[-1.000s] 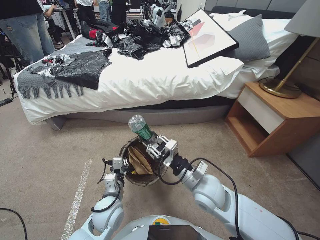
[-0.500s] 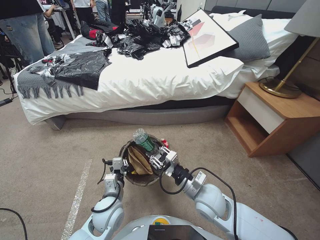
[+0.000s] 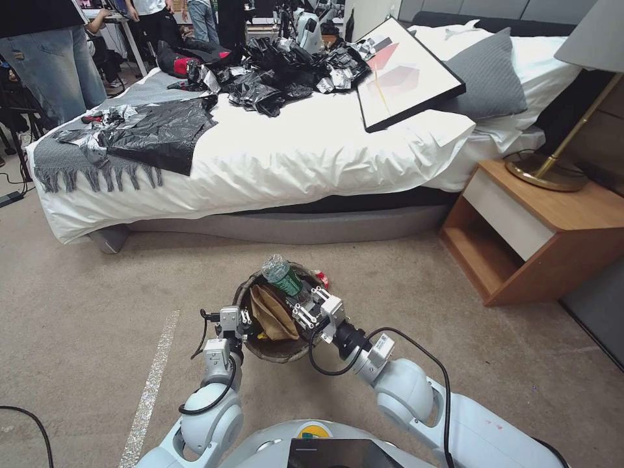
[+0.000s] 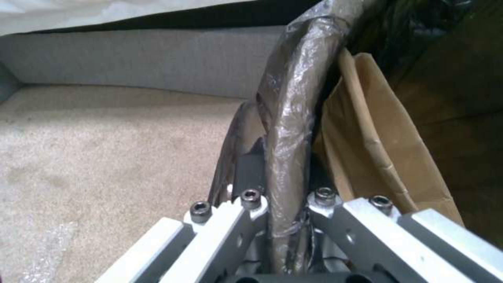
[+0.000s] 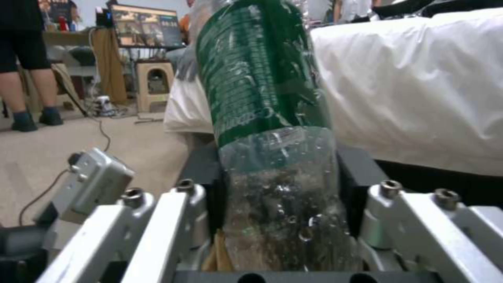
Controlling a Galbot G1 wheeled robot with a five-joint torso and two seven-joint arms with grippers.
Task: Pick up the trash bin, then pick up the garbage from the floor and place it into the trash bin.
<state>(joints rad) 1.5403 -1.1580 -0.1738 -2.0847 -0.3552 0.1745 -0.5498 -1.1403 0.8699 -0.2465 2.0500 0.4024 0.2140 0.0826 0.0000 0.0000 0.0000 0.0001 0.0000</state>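
- One trash bin (image 3: 276, 348) sits between the two arms, just above the floor (image 3: 84, 305), at the centre of the head view, about 6 o'clock from the bed (image 3: 292, 149).
- The left gripper (image 3: 235, 323) pinches the bin's lined rim (image 4: 288, 129) at the bin's 9 o'clock; one finger is outside the wall and one inside.
- The right gripper (image 3: 300, 300) is over the bin's mouth at about 2 o'clock, its fingers pressed onto one clear bottle (image 3: 281, 273) with a green label (image 5: 251, 70).
- The bottle tilts toward 11 o'clock, its lower end over the opening.
- One brown paper bag (image 3: 273, 313) stands inside the bin; one red scrap (image 3: 322, 279) shows at its far rim.
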